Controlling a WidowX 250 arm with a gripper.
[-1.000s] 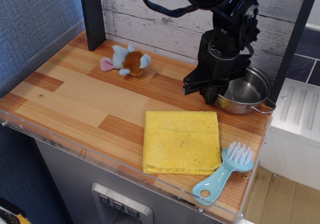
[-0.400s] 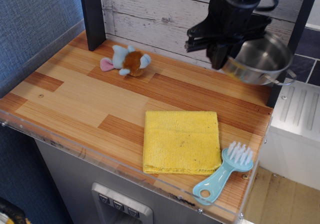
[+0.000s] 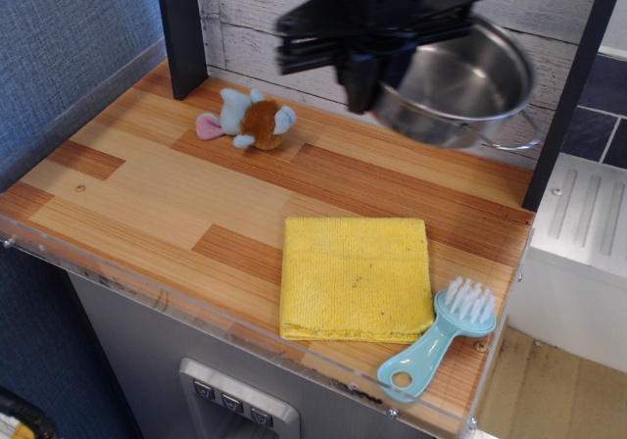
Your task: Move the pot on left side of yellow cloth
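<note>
Pot [image 3: 460,81] is airborne, held by the end effector [image 3: 364,84] clamped on its left rim, up high near the back wall, above the right rear part of the desk [image 3: 147,204]. It hangs tilted, open side facing the camera, one wire handle sticking out at lower right. Image is motion-blurred, so exact finger contact on the rim isn't readable, but the pot is clearly carried.

Yellow cloth [image 3: 355,277] lies flat near the front edge, right of centre. Blue brush [image 3: 441,336] touches or just overlaps its right corner. Plush toy [image 3: 247,119] sits at the back left, well apart from the cloth.

Step in hand, as I read it: transit leftward to the drop zone. Target is bare wood just left of the cloth.

How to do it well:
- carry height looks enough to clear the cloth; hold it until past the cloth's left edge
- rim grip is one-sided, so the pot can swing or slip; go slow and avoid sharp wrist turns
- level the pot before lowering so the base lands flat
- land near the cloth but not on it, and stay forward of the toy
- release only once the base rests on the desk
</note>
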